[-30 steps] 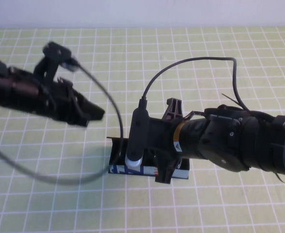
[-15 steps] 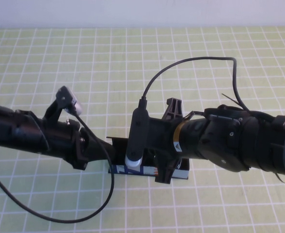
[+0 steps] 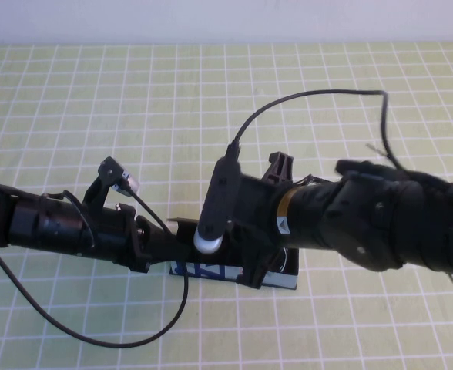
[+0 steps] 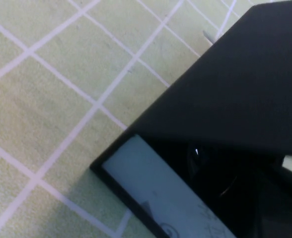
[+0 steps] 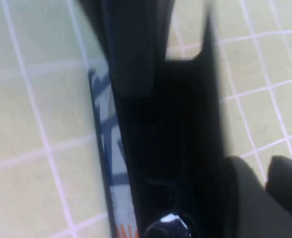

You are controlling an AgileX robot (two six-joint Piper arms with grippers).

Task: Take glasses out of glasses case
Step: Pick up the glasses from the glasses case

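Both grippers, left gripper (image 3: pixel 182 245) and right gripper (image 3: pixel 251 266), low at the glasses case (image 3: pixel 276 276).

Left gripper (image 3: pixel 172 245) and right gripper (image 3: pixel 249 262) meet low at centre.

Table (image 3: pixel 95 85) covered edge to edge in a pale yellow-green mat ruled with a white grid of squares. Along the 12 o'clock edge, a plain white wall band (image 3: pixel 226 21) runs full width. Same mat in the left wrist view (image 4: pixel 46 89), lines running diagonally; again in the right wrist view (image 5: pixel 32 114), blurred, grid slightly skewed.
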